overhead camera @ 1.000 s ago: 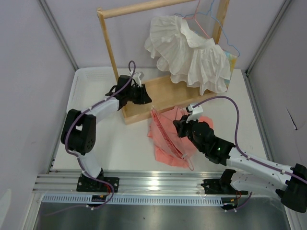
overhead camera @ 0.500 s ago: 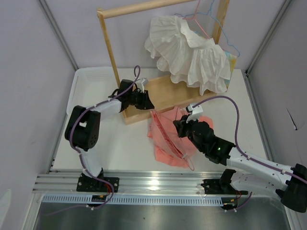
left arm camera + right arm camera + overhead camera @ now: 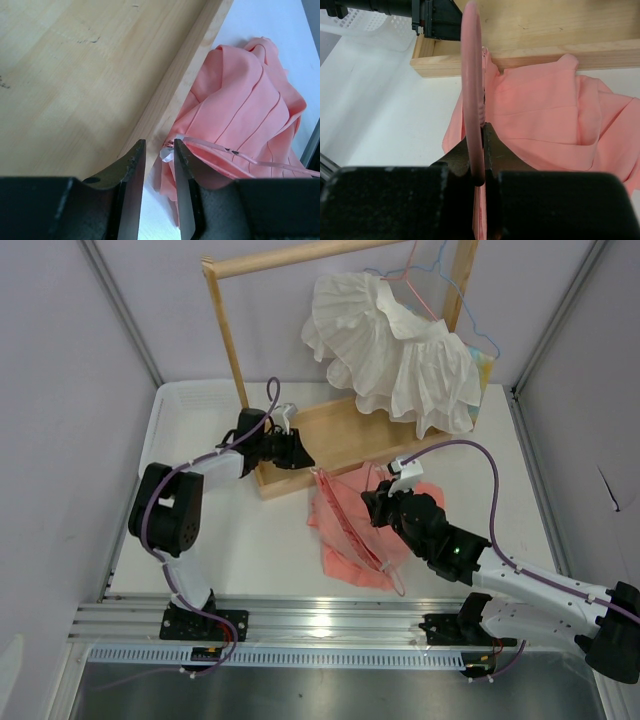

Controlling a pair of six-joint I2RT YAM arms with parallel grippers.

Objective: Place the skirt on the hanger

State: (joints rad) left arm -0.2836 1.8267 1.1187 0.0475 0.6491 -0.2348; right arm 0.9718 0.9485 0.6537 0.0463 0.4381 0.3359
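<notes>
The skirt [image 3: 345,540] was seen lying crumpled on the table [image 3: 250,540], spread out just in front of the wooden rack base [image 3: 340,435], with its far edge touching the front of that base. The hanger [image 3: 470,75] was laid across the skirt and was clamped by the right gripper [image 3: 382,502]. Its fingers were closed tight on the pale-pink wire, as shown plainly in the right wrist view.

The left gripper [image 3: 157,167] was held low over the near corner of the rack base, beside the top of the skirt. Its jaws were parted by a narrow gap and nothing was gripped between them. Just beyond its fingertips [image 3: 182,170], a small clear piece with a thin strip trailing over the cloth could be made out. It was possibly a loop on the skirt, though this could not be settled.

A white ruffled garment [image 3: 390,340] was hung on the rack above.
</notes>
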